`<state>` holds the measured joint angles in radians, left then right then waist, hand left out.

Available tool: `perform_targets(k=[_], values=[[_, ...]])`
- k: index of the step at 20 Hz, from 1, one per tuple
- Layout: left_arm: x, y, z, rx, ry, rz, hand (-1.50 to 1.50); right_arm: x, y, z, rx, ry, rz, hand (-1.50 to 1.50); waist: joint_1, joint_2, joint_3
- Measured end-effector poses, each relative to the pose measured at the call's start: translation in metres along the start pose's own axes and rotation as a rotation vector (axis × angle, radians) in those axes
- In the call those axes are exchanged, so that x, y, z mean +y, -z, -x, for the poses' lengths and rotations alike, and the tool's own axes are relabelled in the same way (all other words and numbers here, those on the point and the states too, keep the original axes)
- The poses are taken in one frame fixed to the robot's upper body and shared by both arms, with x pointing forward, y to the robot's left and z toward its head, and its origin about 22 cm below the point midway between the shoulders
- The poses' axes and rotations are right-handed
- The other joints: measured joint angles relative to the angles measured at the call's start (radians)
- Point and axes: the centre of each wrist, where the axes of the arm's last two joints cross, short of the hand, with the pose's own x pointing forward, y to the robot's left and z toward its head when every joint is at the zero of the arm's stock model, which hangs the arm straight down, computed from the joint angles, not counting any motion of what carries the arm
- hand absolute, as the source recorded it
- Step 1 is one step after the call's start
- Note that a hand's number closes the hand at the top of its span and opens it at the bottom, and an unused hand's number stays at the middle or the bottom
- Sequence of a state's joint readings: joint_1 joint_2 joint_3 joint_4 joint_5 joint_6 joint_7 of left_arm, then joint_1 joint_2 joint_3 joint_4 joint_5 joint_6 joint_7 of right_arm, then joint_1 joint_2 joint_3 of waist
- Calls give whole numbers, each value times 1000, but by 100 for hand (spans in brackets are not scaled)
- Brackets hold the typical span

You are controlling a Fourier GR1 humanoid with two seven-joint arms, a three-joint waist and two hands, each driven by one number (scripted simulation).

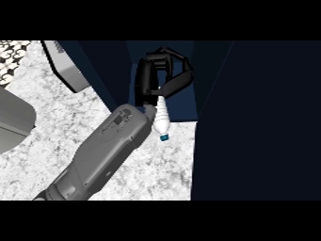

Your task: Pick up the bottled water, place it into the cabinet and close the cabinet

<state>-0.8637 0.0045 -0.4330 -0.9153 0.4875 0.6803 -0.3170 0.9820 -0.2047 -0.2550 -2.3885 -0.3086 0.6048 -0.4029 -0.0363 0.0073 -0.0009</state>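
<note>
At the cabinet mouth: left hand (159, 75) reaches inside the dark cabinet (260, 117).
Grasp: fingers curled round the bottled water (162, 117).
Bottle: tilted, blue cap toward the counter (149, 174), probably for stowing.
Right hand: unseen.

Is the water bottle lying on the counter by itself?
No. The hand is curled round the bottled water, holding it at the dark cabinet opening, cap end pointing down.

Bottled water (162, 120) in hand (161, 75), before cabinet (183, 84), above counter (37, 160)
</note>
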Motion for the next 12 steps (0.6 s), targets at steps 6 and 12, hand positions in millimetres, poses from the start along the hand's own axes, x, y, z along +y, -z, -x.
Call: perform_targets(k=[6, 12], values=[[12, 16, 14, 4, -12, -56, 150, -1, 5, 4, -6, 20, -1, -150, -3, 4, 0], [16, 35, 19, -18, 73, -76, 150, -3, 6, 3, -10, 30, -14, -150, -16, 7, 0]])
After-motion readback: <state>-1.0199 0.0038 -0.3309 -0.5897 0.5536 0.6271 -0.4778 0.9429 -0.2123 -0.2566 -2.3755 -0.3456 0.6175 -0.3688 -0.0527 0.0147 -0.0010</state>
